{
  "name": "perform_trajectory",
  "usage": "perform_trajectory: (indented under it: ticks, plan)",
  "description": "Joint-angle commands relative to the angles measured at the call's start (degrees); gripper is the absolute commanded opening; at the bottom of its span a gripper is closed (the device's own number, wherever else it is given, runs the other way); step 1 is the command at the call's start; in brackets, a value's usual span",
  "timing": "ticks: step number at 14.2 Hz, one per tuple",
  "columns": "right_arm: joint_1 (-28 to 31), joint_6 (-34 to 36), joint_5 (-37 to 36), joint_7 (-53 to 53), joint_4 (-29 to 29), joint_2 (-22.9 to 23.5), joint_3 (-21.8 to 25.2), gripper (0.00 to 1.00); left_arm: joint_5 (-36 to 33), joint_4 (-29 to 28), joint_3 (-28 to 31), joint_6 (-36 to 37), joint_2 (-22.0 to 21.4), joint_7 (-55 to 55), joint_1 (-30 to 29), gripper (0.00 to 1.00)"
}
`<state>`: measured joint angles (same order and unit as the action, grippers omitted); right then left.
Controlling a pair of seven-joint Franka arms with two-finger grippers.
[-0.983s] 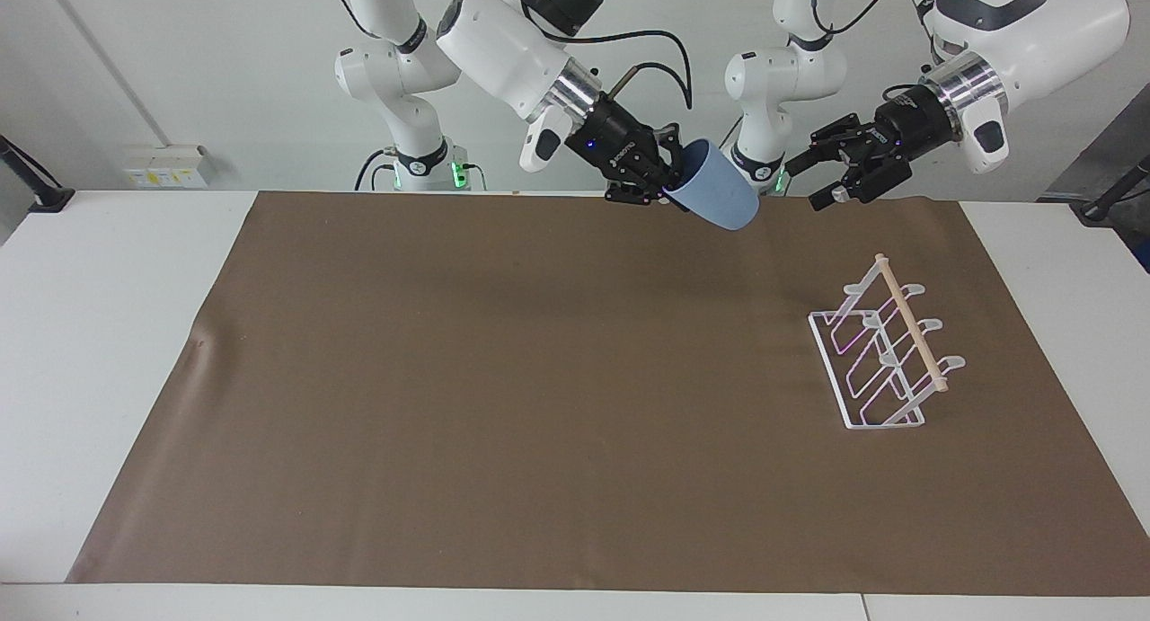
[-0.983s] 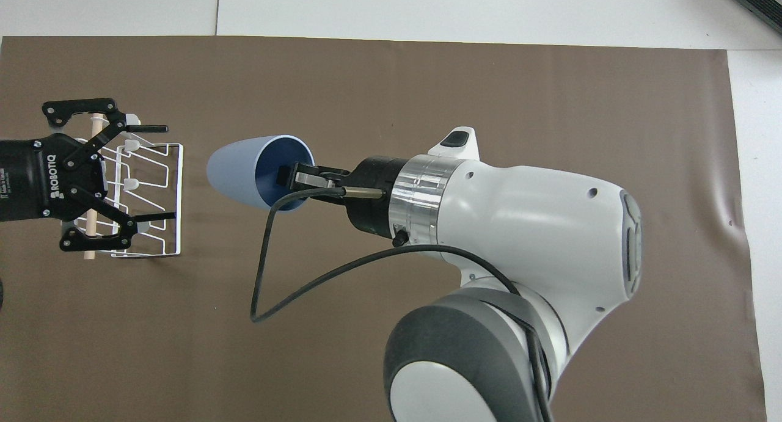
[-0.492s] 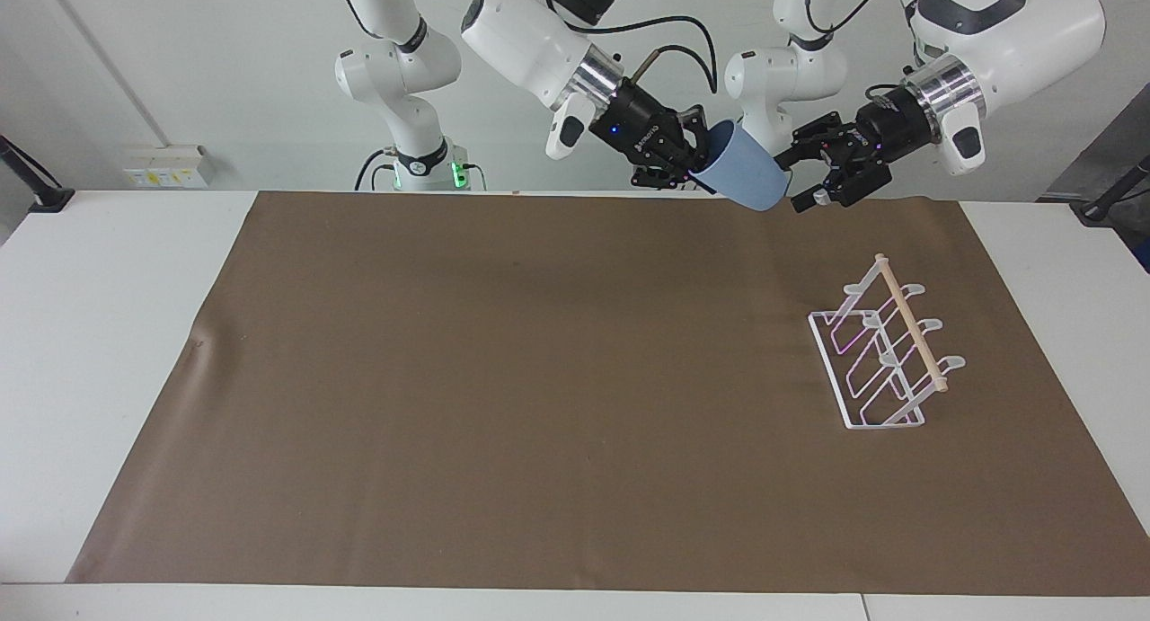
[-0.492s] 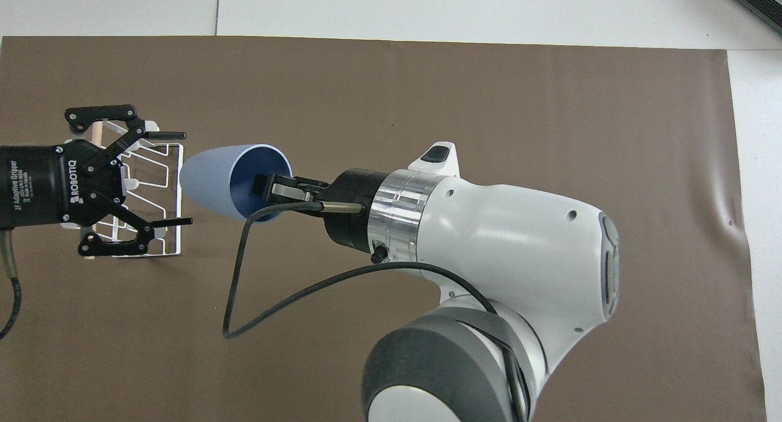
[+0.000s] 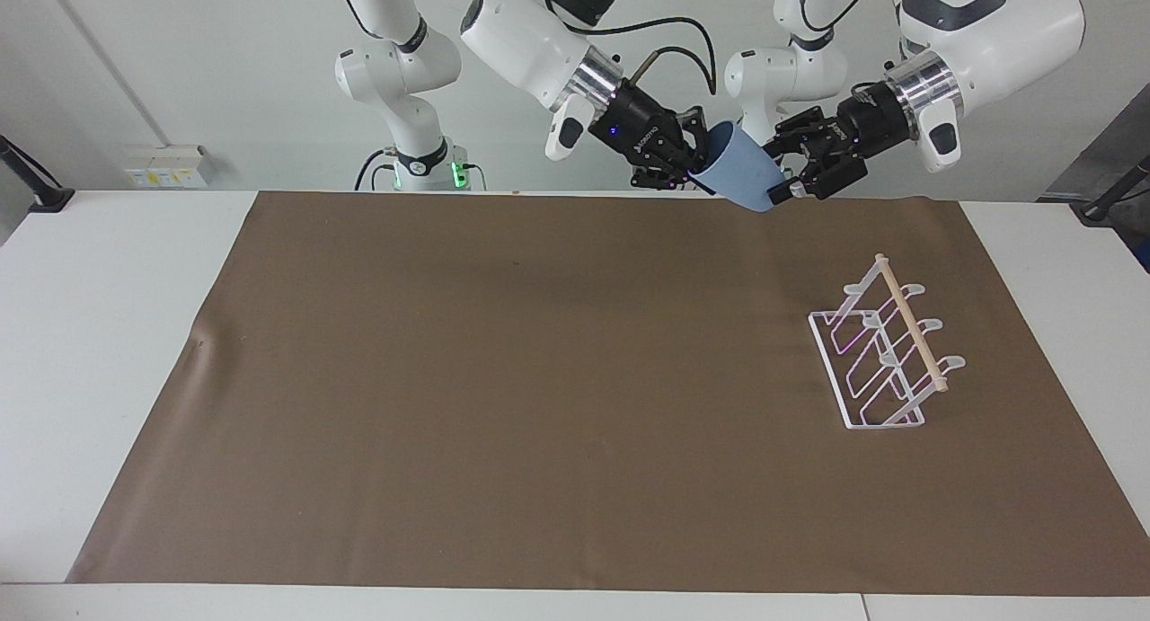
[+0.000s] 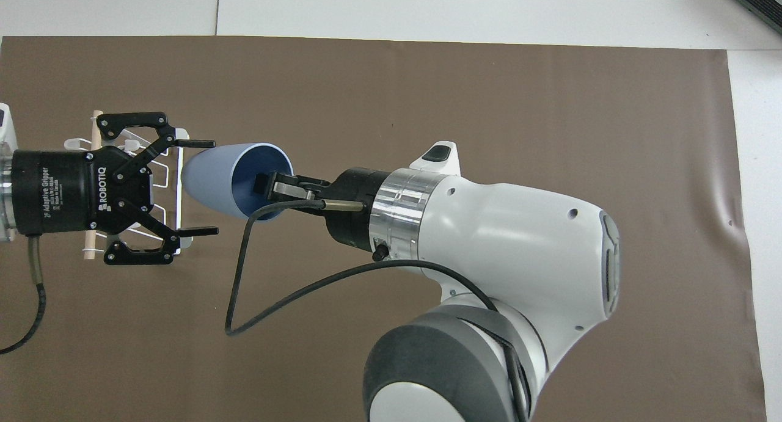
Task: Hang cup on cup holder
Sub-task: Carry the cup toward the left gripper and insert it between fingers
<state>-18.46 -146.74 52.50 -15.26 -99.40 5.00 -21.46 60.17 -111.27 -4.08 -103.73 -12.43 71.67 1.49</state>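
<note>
Over the last second the right gripper (image 5: 690, 164), clamped on the rim of the light-blue cup (image 5: 742, 179), carried the cup up and toward the 3 o'clock side of the facing view. The left gripper (image 5: 783, 170) travelled toward 9 o'clock of that view. Its spread fingers (image 6: 194, 143) now flank the cup's base.
</note>
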Motion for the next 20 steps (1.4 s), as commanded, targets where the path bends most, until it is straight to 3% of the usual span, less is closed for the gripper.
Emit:
perform_trajectory:
  ticks: [1,2,3,6,7,9,12,15,17,18,20]
  plan:
    - [0.36,-0.74,1.38,-0.47,-0.35,-0.26,-0.25,0.0,1.27,-1.67,-0.23,-1.38,-1.63,0.75,0.8,1.0]
    - [0.44,-0.74,1.38,-0.56,-0.35,-0.26,-0.25,0.0,1.27,-1.67,-0.23,-1.47,-1.63,0.93,0.8,1.0]
    - [0.44,-0.74,1.38,-0.56,-0.35,-0.26,-0.25,0.0,1.27,-1.76,-0.49,-1.56,-1.63,1.02,0.8,0.85]
    - [0.53,-0.74,1.38,-0.47,-0.35,-0.17,-0.25,0.0,1.09,-2.03,-0.67,-2.96,-1.72,1.02,0.8,0.64]
    - [0.62,-0.74,1.38,-0.47,-0.35,-0.26,-0.25,0.0,1.09,-2.03,-0.67,-3.4,-1.72,1.02,0.8,0.48]
    - [0.62,-0.65,1.38,-0.56,-0.35,-0.26,-0.25,0.0,0.83,-1.94,-0.58,-3.67,-1.63,0.5,0.8,0.0]
    - [0.62,-0.65,1.38,-2.04,-0.35,-0.26,-0.16,0.02,0.74,-1.76,-0.67,-3.84,-1.54,0.23,0.8,0.0]
    - [0.79,-1.0,1.29,-4.07,-0.27,-0.34,-0.07,0.63,0.56,-1.59,-0.58,-4.11,-1.46,0.23,0.8,0.0]
    - [0.88,-1.09,1.29,-3.99,-0.27,-0.35,-0.07,0.95,0.56,-1.5,-0.58,-4.11,-1.37,0.32,0.71,0.0]
    - [1.06,-1.09,1.29,-3.99,-0.27,-0.35,0.01,1.0,0.56,-1.41,-0.58,-4.11,-1.37,0.32,0.71,0.0]
    - [1.41,-1.09,1.29,-3.9,-0.27,-0.35,0.1,1.0,-0.4,-1.41,-0.58,-4.98,-1.19,-0.82,0.45,0.0]
